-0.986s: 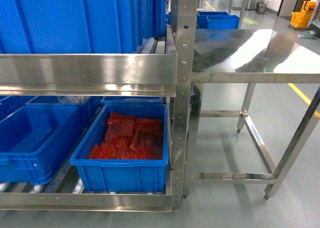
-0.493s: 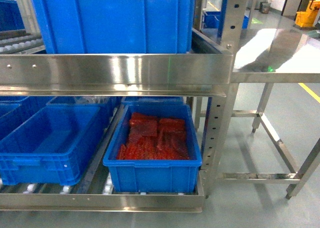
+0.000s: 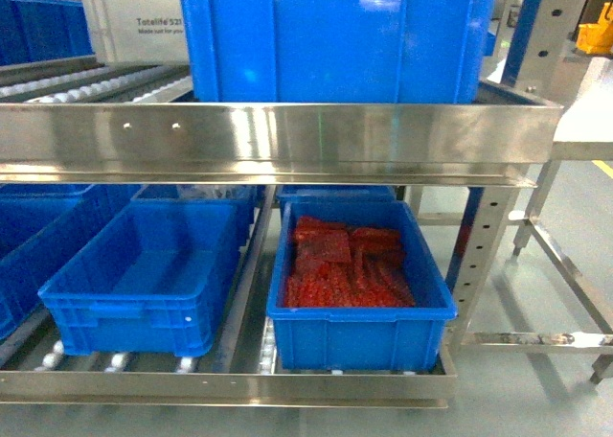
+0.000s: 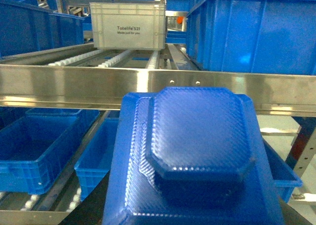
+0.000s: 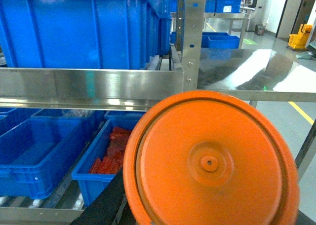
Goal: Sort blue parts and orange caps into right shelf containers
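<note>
Each arm's carrying its load up front of the steel shelf rail (image 3: 287,135), blue part (image 4: 197,146) left, orange cap (image 5: 212,166) right, presumably gripped though the jaws are hidden, ready for the crates (image 3: 359,317) below the rail.

A pale grey crate (image 4: 127,25) on the far upper shelf reads "Totelife'S21" — beneath it, "Made just for you".

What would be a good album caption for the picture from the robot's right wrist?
An orange cap fills the foreground, facing a steel shelf of blue crates.
</note>
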